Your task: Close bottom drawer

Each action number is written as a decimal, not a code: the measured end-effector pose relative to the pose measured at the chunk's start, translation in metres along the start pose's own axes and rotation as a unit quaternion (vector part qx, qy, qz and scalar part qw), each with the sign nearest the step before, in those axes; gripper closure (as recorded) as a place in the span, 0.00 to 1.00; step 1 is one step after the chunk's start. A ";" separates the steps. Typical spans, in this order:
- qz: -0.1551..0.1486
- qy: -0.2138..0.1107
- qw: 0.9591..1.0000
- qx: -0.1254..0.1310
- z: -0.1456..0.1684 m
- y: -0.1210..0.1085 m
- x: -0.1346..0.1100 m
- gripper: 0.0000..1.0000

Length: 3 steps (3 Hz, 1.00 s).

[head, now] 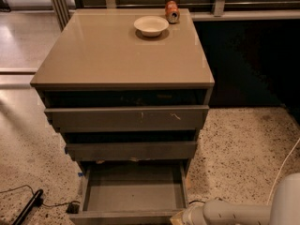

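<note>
The bottom drawer [133, 192] of the grey-brown cabinet is pulled far out, and its shallow grey tray inside holds nothing. Its front edge [122, 217] lies at the bottom of the view. My white arm [234, 213] reaches in low from the right. My gripper [181, 216] is at the drawer's front right corner, at the very bottom edge of the picture and mostly cut off. Whether it touches the drawer front does not show.
The top drawer [126, 118], with white scratches, and the middle drawer [131, 150] each stand slightly out. A white bowl [151, 26] and an orange can [172, 11] sit on the cabinet top. A black cable and plug [28, 207] lie on the floor at left, and a white cable [281, 170] at right.
</note>
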<state>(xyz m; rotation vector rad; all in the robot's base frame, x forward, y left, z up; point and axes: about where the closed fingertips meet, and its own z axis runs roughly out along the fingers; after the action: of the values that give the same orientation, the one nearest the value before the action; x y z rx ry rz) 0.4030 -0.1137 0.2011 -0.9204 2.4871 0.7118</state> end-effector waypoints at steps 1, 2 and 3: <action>0.000 0.000 1.000 0.000 0.000 0.000 0.000 1.00; 0.000 0.000 1.000 0.000 0.000 0.000 0.000 0.82; 0.000 0.000 1.000 0.000 0.000 0.000 0.000 0.59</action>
<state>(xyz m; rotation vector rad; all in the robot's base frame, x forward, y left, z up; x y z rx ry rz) 0.4030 -0.1137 0.2011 -0.9205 2.4871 0.7119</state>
